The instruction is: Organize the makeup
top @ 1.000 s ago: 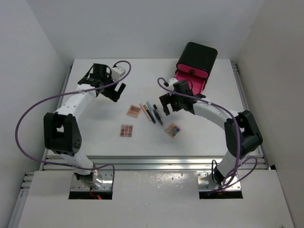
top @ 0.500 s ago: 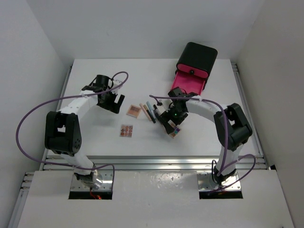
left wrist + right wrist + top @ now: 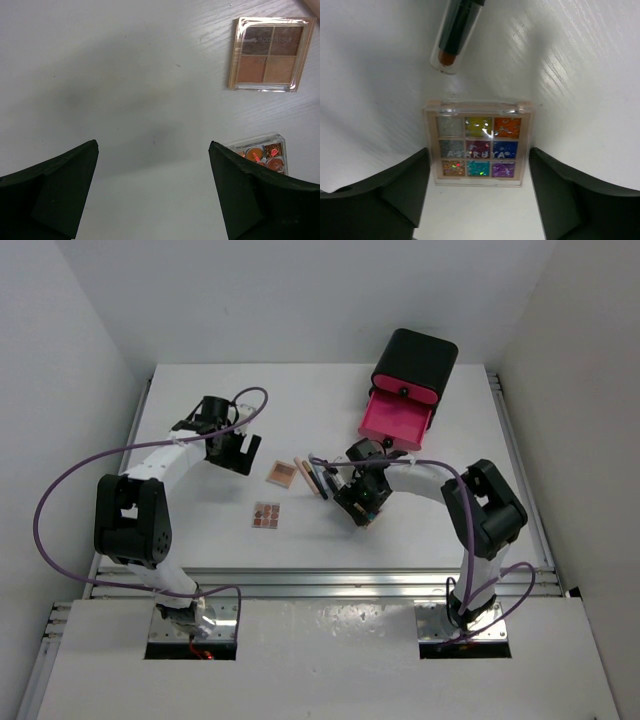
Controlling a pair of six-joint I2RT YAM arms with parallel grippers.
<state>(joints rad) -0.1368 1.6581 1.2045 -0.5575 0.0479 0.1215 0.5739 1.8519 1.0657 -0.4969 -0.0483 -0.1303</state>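
A multicoloured glitter eyeshadow palette (image 3: 479, 145) lies flat on the white table between the fingers of my right gripper (image 3: 479, 152). The jaws are open and stand close against its two sides. In the top view this gripper (image 3: 358, 502) covers that palette. Just beyond it lies a dark pencil with a brown tip (image 3: 455, 35), one of the thin pencils (image 3: 312, 476). A brown-toned palette (image 3: 270, 54) and an orange-toned palette (image 3: 260, 152) lie right of my left gripper (image 3: 152, 147). That gripper is open over bare table with nothing in it.
A black box (image 3: 415, 362) stands at the back right with a pink drawer (image 3: 397, 420) pulled out toward the right arm. The brown palette (image 3: 283, 473) and orange palette (image 3: 266, 514) sit mid-table between the arms.
My right gripper has come down and nearer, from beside the pencils onto the multicoloured palette, and its jaws have narrowed. The left gripper shifted slightly toward the near side early on, then held.
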